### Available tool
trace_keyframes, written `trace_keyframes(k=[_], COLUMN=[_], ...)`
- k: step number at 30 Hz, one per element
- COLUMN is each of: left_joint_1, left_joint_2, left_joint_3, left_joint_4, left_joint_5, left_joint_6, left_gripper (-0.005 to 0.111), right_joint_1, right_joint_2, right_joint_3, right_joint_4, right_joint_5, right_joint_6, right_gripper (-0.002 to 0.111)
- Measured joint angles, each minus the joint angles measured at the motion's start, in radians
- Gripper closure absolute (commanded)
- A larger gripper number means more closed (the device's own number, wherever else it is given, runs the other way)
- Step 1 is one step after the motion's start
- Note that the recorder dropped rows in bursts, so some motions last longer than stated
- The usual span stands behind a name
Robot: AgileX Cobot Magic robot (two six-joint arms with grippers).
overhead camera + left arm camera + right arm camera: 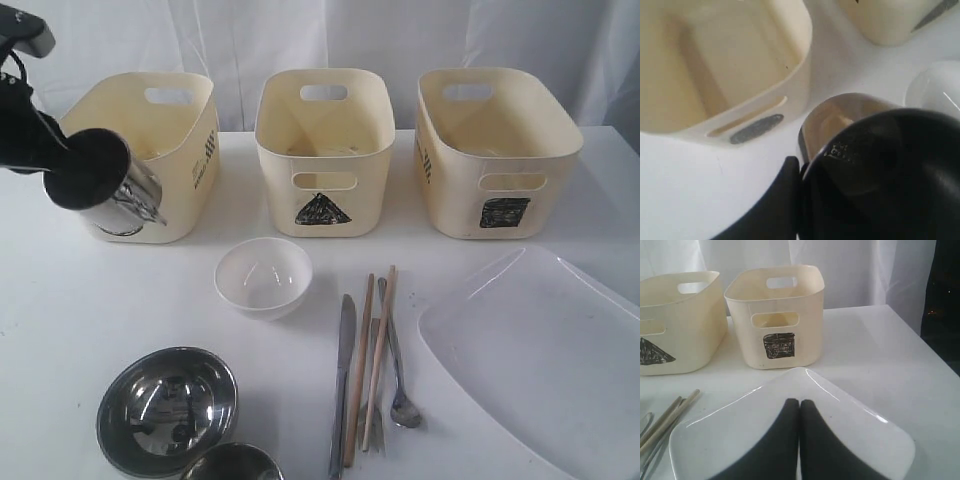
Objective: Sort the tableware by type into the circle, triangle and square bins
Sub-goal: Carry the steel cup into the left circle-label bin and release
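Note:
My left gripper (801, 187) is shut on the wall of a steel mug (130, 198), which hangs tilted in front of the circle bin (150, 115). The mug hides most of that bin's mark. The triangle bin (323, 150) and square bin (495, 150) stand to its right. On the table lie a small white bowl (263, 277), a steel bowl (167, 408), a second mug (232, 463), a knife (343, 380), chopsticks (368, 360), a spoon (400, 400) and the white square plate (540, 350). My right gripper (799, 405) is shut and empty above the plate (730, 435).
A white curtain hangs behind the bins. The table's right edge (910, 335) runs well away from the square bin (775, 310). The left arm (25, 130) comes in from the upper left of the exterior view.

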Motion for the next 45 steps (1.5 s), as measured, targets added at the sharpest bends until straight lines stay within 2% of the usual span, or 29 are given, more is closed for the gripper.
trace_keyframes(k=[8, 14, 19, 33, 45], left_joint_1=[0.000, 0.000, 0.000, 0.000, 0.000], left_joint_2=[-0.014, 0.002, 0.091, 0.382, 0.588], left_joint_3=[-0.087, -0.175, -0.241, -0.417, -0.624], left_joint_4=[0.014, 0.102, 0.154, 0.169, 0.169], left_joint_5=[-0.083, -0.175, -0.213, -0.299, -0.303], left_joint_6=[0.000, 0.001, 0.001, -0.017, -0.051], left_gripper=[0.107, 0.107, 0.107, 0.107, 0.107], right_joint_1=[0.000, 0.000, 0.000, 0.000, 0.000], right_joint_2=[0.000, 0.000, 0.000, 0.000, 0.000], right_joint_3=[0.000, 0.000, 0.000, 0.000, 0.000], right_joint_4=[0.000, 0.000, 0.000, 0.000, 0.000], right_joint_5=[0.000, 0.000, 0.000, 0.000, 0.000], right_joint_6=[0.000, 0.000, 0.000, 0.009, 0.009], right_gripper=[0.108, 0.108, 0.108, 0.108, 0.108])
